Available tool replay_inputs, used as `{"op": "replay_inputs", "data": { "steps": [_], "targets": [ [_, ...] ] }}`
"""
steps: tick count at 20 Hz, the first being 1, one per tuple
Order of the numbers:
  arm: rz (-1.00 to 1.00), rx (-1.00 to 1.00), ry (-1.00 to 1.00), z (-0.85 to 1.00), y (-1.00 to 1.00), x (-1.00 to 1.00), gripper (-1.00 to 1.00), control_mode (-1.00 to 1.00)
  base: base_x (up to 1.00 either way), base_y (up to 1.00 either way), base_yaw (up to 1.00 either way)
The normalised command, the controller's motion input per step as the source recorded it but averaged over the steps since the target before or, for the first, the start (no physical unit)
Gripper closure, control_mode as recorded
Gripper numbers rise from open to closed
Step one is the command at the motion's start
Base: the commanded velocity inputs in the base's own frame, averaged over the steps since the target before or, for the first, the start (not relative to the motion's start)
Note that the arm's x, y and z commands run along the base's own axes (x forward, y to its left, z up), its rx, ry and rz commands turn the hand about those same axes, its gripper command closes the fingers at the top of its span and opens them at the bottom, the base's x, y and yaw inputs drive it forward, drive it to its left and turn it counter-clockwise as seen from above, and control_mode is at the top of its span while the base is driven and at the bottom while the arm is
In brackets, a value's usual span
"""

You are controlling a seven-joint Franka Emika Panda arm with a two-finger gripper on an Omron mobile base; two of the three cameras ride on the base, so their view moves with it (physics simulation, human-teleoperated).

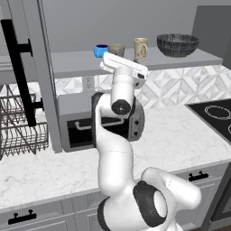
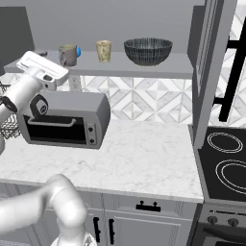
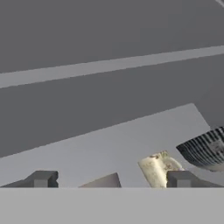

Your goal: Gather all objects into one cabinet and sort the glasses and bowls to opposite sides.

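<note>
All four dishes stand on the cabinet shelf (image 1: 72,63), just ahead of the gripper (image 3: 111,180) and at about its height. From left to right: the blue mug (image 1: 100,51), left of the gripper; the grey-taupe mug (image 1: 117,49), touching or nearly touching that mug, straight ahead; the cream mug (image 1: 140,48), ahead and slightly right; the dark grey ribbed bowl (image 1: 177,44), well to the right.

Gathering appears complete. Sorting looks finished, by judgement: the blue mug sits beside the other mugs while the ribbed bowl stands at the far end, so the mugs and the bowl are split.

All vessels stand upright, long axes vertical, mouths up. The taupe mug's handle points left in the right base view; the cream mug's handle direction cannot be told.

The gripper's fingers (image 3: 41,178) are spread wide and hold nothing.
</note>
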Motion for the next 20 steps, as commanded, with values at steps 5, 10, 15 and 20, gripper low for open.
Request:
{"op": "replay_inputs", "data": {
  "steps": [5, 10, 15, 20],
  "targets": [
    [0.00, 0.36, 0.07, 0.05, -0.02, -0.99, -1.00, -1.00, 0.00, 0.00, 0.00],
    [0.00, 0.29, 0.13, 0.02, -0.01, -1.00, -1.00, -1.00, 0.00, 0.00, 0.00],
    [0.00, 0.24, 0.18, 0.00, 0.00, -1.00, -1.00, -1.00, 0.00, 0.00, 0.00],
    [-0.06, 0.20, 0.17, -0.06, -0.08, -0.36, -1.00, -1.00, 0.00, 0.00, 0.00]
  ]
}}
